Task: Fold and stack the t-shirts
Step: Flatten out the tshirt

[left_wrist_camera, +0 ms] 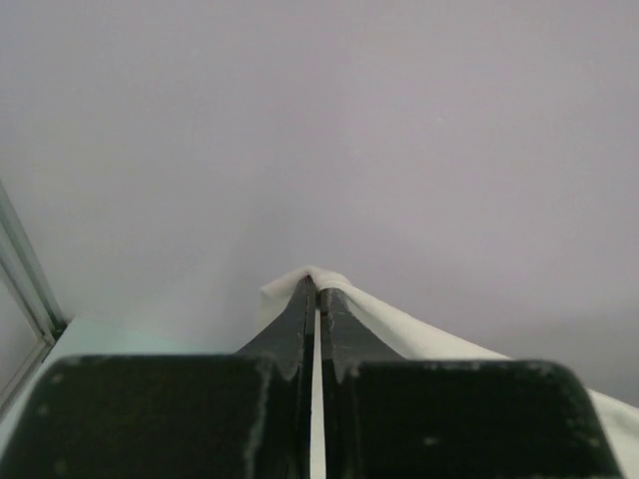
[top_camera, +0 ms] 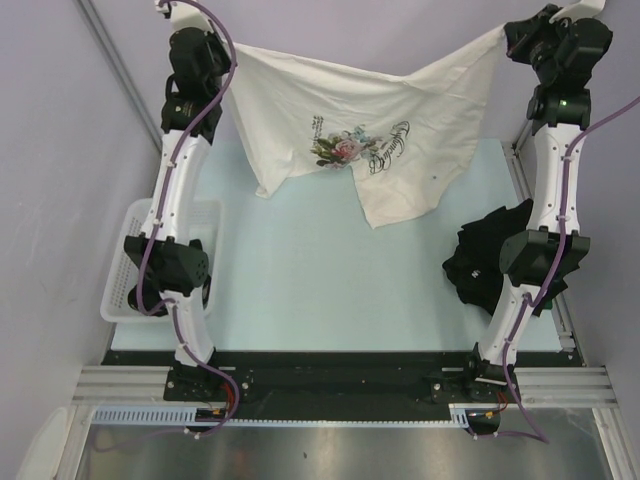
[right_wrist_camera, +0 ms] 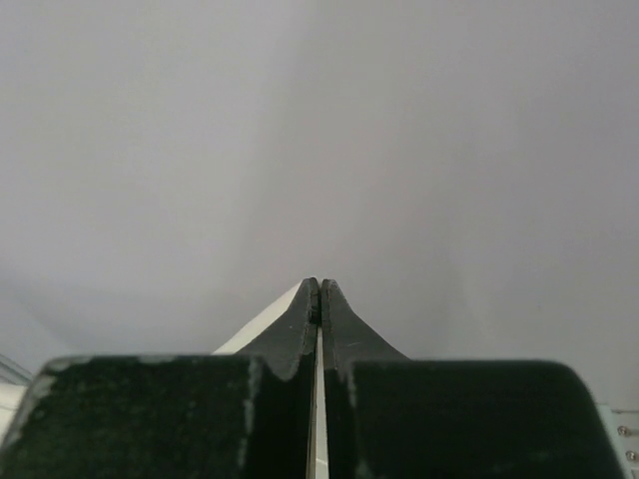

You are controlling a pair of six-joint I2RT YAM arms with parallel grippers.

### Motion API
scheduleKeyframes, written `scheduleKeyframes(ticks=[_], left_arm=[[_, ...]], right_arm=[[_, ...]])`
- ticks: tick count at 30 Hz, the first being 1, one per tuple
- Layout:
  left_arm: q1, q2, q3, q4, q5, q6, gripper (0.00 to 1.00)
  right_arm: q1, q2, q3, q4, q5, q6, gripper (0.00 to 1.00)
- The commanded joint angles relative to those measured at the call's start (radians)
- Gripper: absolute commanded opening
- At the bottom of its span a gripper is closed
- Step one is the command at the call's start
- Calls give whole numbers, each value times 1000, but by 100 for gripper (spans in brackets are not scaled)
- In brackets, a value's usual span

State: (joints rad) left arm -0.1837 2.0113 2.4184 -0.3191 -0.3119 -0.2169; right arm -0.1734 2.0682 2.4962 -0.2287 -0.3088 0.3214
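Note:
A cream-white t-shirt [top_camera: 360,130] with a multicoloured flower print hangs stretched in the air above the far half of the table. My left gripper [left_wrist_camera: 318,283] is shut on its left corner, cloth [left_wrist_camera: 399,329] bunched over the fingertips. At the other end, my right gripper [right_wrist_camera: 319,284] is shut on the right corner, a strip of white cloth [right_wrist_camera: 265,319] showing beside the fingers. In the top view the left gripper [top_camera: 235,50] and right gripper [top_camera: 503,32] are raised high at the back. A crumpled black t-shirt [top_camera: 490,250] lies at the table's right edge, partly behind the right arm.
A white mesh basket [top_camera: 125,270] stands on the table's left edge, partly hidden by the left arm. The pale blue table top [top_camera: 320,290] lies below the hanging shirt. Grey walls close in behind and at both sides.

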Motion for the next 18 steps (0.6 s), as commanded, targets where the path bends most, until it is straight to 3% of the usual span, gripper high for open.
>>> scheduleKeyframes(ticks=[1,8,18], left_arm=[[15,-114,15,113,-61,45,0],[9,-229,-119,368,-151,175,0],[26,-232,-173,353,-147,159,0]], right_arm=[[-3,-45,84,138,-4,1,0],[-11,-65,122,161,-13,-13,0],[-3,-30,102,172,-15,11,0]])
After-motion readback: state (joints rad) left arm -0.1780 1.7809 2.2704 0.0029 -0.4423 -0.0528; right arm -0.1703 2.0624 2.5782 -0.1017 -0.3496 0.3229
